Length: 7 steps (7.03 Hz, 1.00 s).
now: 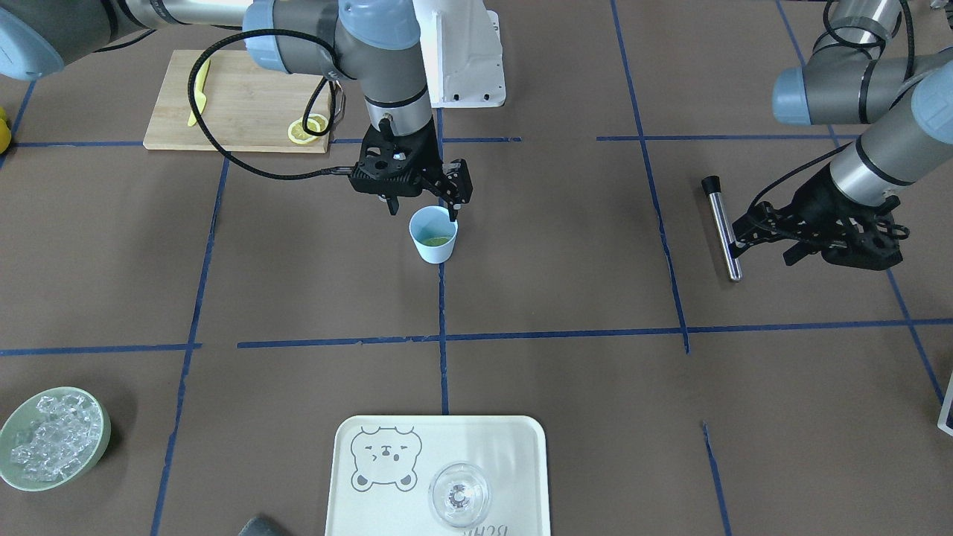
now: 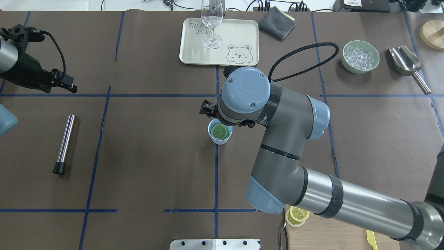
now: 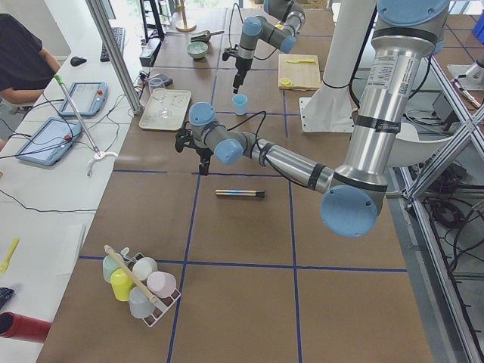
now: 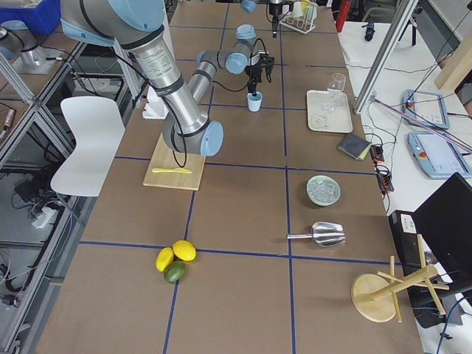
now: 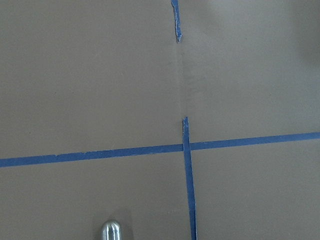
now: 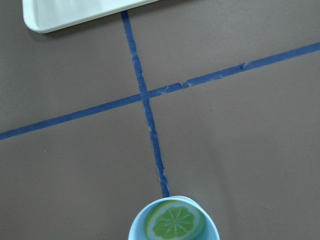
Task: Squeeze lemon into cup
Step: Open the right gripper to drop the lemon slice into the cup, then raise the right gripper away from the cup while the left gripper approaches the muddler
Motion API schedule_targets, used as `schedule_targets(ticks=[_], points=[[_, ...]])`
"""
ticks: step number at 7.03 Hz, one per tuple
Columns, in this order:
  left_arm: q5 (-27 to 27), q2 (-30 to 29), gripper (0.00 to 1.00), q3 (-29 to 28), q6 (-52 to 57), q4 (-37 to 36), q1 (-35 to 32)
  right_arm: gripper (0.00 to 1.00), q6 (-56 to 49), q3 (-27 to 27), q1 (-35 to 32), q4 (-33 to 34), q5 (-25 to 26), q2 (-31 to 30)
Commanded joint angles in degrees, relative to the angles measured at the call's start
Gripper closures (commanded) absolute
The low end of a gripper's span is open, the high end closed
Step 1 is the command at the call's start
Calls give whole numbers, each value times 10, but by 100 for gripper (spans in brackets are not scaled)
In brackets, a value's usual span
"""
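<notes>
As the right gripper [image 1: 422, 209] hangs directly over the cup [image 1: 433, 237], its two fingers stand spread wide and carry nothing, one tip close above the rim. Straight below that gripper, the lime slice [image 2: 219, 131] lies flat in the bottom of the cup with its segmented face up; the right wrist camera looks down on it at the lower edge of its view. The cup stands upright on the brown table [image 1: 566, 283], on a line of blue tape.

Well off to the side of the cup, the left gripper [image 1: 763, 242] is held low over the table. Its fingers look parted and empty, though the angle on them is poor. A metal rod [image 1: 722, 227] with a black cap lies flat just ahead of its fingertips, not gripped.

Behind the right gripper, toward the robot's base, a wooden cutting board [image 1: 238, 104] carries lemon slices [image 1: 307, 129] and a yellow knife [image 1: 199, 93]. Out in front of that gripper, across the table, a cream tray [image 1: 491, 447] printed with a bear holds a clear glass [image 1: 459, 495]. Off to the gripper's outer side, near the table's corner, a green bowl of ice [image 1: 52, 438] sits well apart from the cup.
</notes>
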<state>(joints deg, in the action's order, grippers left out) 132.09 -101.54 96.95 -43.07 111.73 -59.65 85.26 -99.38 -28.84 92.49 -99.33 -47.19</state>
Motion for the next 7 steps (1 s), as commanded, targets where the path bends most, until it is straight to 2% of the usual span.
schedule_targets(ticks=[1,4,6,7], points=[[-28,6,0,-18,-1,12,43,0,-74,-52,-41,53,-27,-31],[-35,40,0,-20,1,11,46,0,-194,-100,-148,46,-122,-107],[-35,40,0,-43,-2,11,75,0,-288,-101,-228,46,-186,-141],[-35,40,0,-52,-1,10,91,0,-328,-100,-249,46,-195,-160]])
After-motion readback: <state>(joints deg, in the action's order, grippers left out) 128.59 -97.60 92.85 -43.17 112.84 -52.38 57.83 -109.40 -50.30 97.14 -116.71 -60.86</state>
